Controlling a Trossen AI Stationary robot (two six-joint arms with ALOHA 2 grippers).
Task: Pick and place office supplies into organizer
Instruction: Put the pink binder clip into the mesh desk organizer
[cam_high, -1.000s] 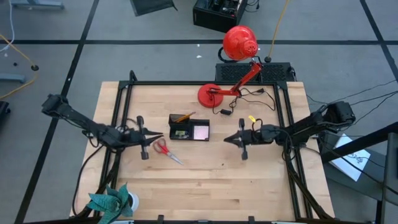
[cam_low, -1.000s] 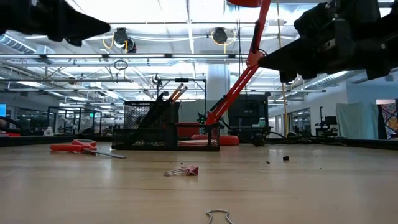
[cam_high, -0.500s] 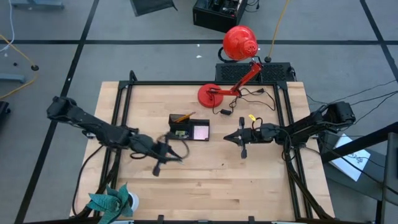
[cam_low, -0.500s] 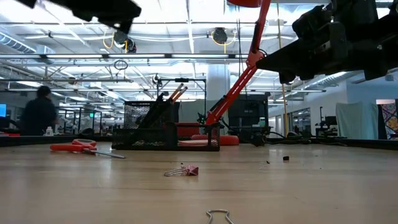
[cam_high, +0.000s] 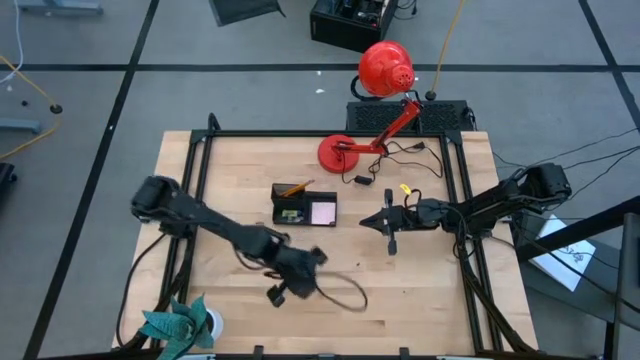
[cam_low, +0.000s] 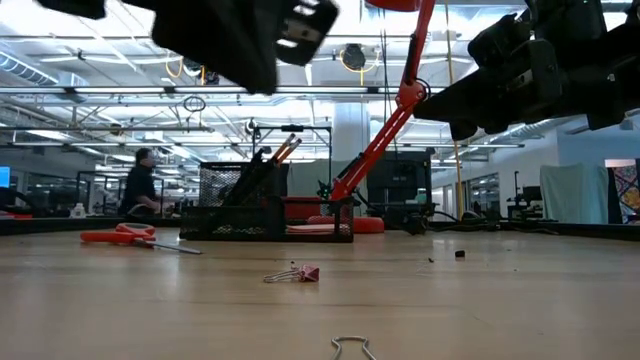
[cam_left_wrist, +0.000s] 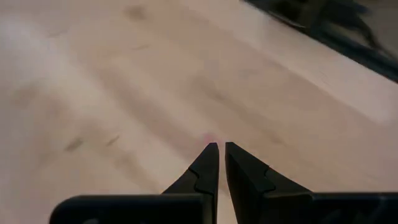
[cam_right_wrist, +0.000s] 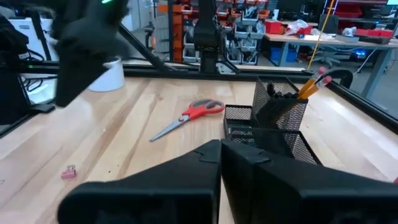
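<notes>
Left gripper (cam_high: 283, 292): empty, near-closed, toward you from organizer (cam_high: 304, 205) | open before descending on pink clip (cam_low: 305, 273) | right gripper (cam_high: 372, 223): closed, waiting beside organizer

Two dark jointed robot arms, black fingers, trailing cables.
Left arm (cam_high: 210, 225): black segmented links, bulky rounded joint housings, black cable looping off near the wrist. Left gripper (cam_left_wrist: 218, 163): two matte black tapered fingers with notched inner edges, mounted on a flat black bar. Right arm (cam_high: 500, 205): same black build, thin cables along the links. Right gripper (cam_right_wrist: 221, 163): broad, angular black fingers.
</notes>
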